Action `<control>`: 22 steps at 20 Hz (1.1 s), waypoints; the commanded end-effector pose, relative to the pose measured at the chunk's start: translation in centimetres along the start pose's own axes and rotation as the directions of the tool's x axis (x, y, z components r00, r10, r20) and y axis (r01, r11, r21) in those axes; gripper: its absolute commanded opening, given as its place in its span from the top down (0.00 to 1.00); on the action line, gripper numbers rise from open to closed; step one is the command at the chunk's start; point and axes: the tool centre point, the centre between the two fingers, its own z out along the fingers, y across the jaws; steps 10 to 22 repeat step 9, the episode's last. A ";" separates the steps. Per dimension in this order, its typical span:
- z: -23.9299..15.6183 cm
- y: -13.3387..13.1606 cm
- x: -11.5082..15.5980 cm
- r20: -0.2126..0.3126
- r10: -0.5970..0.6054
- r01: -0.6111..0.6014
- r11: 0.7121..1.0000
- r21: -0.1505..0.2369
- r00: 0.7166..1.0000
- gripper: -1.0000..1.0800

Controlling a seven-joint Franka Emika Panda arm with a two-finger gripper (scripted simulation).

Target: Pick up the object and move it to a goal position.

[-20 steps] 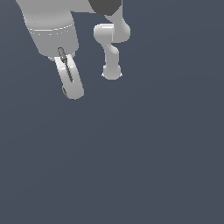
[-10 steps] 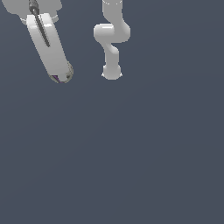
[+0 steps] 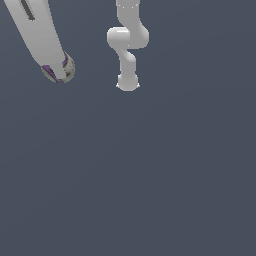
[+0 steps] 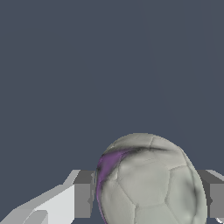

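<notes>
- Gripper (image 4: pixel 144 201) clamped on the ball (image 4: pixel 151 181): in the wrist view we see a finger (image 4: pixel 83 194) pressed to each side of it.
- Exterior view: we find the ball (image 3: pixel 61 70) at the finger tips, near the upper left, apparently close to the camera.
- Progress: we judge the pick done and the carry under way; no goal marker shows, so what remains is unclear.
- Room: plain dark ground (image 3: pixel 150 175) all round; the arm's base (image 3: pixel 128 82) stands well apart, farther back.

ball (image 4: pixel 148 181) between the jaws
</notes>
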 end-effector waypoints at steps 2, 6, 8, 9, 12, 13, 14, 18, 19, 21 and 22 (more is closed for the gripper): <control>-0.7 -0.1 0.2 0.000 0.000 0.000 1.000 0.001 1.000 1.00; -1.0 -0.1 0.2 0.000 0.000 0.000 1.000 0.001 1.000 1.00; -1.0 -0.1 0.3 0.000 0.000 0.000 1.000 0.001 1.000 1.00; -1.0 -0.1 0.3 0.000 0.000 0.000 1.000 0.001 1.000 1.00; -1.0 -0.1 0.3 0.000 0.000 0.000 1.000 0.001 1.000 1.00; -1.0 -0.1 0.3 0.000 0.000 0.000 1.000 0.001 1.000 1.00; -1.0 -0.1 0.3 0.000 0.000 0.000 1.000 0.001 1.000 1.00; -1.0 -0.1 0.3 0.000 0.000 0.000 1.000 0.001 1.000 1.00; -1.0 -0.1 0.3 0.000 0.000 0.000 1.000 0.001 1.000 1.00; -1.0 -0.1 0.3 0.000 0.000 0.000 1.000 0.001 1.000 1.00; -1.0 -0.1 0.3 0.000 0.000 0.000 1.000 0.001 1.000 1.00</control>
